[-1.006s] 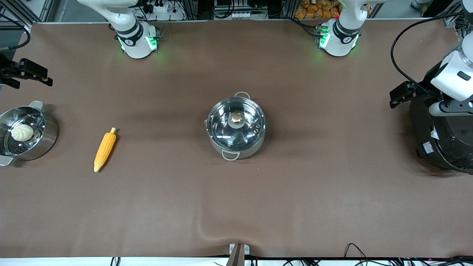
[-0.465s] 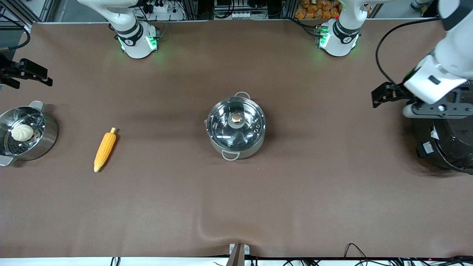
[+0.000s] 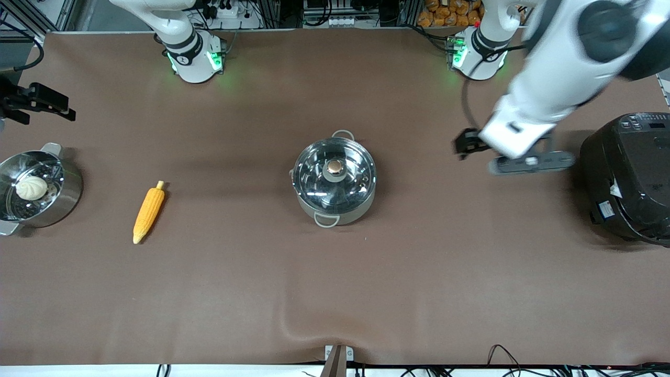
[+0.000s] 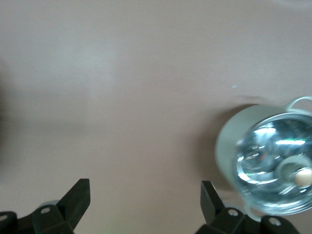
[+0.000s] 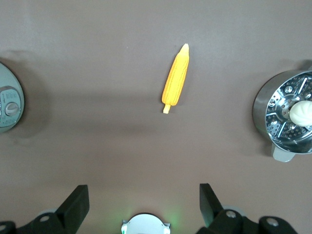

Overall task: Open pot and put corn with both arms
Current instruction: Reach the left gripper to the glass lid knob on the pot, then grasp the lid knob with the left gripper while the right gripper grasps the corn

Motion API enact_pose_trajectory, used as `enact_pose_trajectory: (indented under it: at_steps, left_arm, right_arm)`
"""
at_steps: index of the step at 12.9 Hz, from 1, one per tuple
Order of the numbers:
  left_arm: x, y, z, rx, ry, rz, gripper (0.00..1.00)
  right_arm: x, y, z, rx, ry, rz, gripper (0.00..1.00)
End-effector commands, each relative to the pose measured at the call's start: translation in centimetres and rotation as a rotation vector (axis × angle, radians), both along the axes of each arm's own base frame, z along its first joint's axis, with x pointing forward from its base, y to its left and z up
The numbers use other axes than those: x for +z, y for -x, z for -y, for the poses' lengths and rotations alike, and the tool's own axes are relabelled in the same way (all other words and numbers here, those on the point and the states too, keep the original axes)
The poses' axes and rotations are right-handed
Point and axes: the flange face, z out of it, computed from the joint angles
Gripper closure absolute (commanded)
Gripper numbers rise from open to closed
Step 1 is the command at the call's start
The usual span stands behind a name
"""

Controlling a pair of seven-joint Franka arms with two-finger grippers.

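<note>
— What has changed? The left gripper (image 3: 466, 142), fingers apart and empty, has swung from the rice cooker (image 3: 628, 183) toward the lidded pot (image 3: 335, 180) at mid-table.

— And the right gripper (image 3: 42, 102)? Open above the steamer pot (image 3: 36, 188); the corn (image 3: 148, 212) lies between both pots.

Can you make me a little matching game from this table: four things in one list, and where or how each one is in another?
Things:
1. corn
2. bun
3. glass lid
4. left gripper

Places or states:
A. open, over bare tablecloth between the pot and the rice cooker
B. closing the pot
C. lying flat on the cloth
D. in the steamer pot

Pairs: 1-C, 2-D, 3-B, 4-A
</note>
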Motion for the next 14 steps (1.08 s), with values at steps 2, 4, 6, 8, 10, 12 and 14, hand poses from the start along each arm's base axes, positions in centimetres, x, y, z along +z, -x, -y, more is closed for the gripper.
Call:
enact_pose_trajectory:
  at_steps: [2,4,6,8,10,12,14]
  left_arm:
    - [-4.1,0.2,9.9,0.146,0.056,0.007,0.0]
    - [-6.9,1.3,14.8,0.21,0.087,0.02,0.0]
    - [-10.0,2.9,19.1,0.256,0.109,0.022,0.0]
    - [-13.1,4.6,22.6,0.293,0.113,0.019,0.0]
    - [-15.3,5.4,24.4,0.3,0.111,0.008,0.0]
    - [-17.6,6.0,25.4,0.283,0.088,-0.005,0.0]
    - [-18.5,6.2,25.8,0.28,0.08,-0.015,0.0]
  right_arm:
    - [-1.5,-0.7,-0.1,0.01,-0.004,-0.041,0.0]
    - [-2.8,-1.1,-0.4,0.018,-0.007,-0.081,0.0]
    - [-4.1,-1.3,-1.3,0.036,-0.016,-0.135,0.0]
    - [-6.9,-2.1,-1.9,0.044,-0.032,-0.203,0.0]
    - [-10.3,-3.0,-1.8,0.046,-0.038,-0.329,0.0]
    - [-11.5,-3.5,-1.6,0.045,-0.035,-0.349,0.0]
    - [-12.5,-4.8,-0.4,0.026,-0.036,-0.336,0.0]
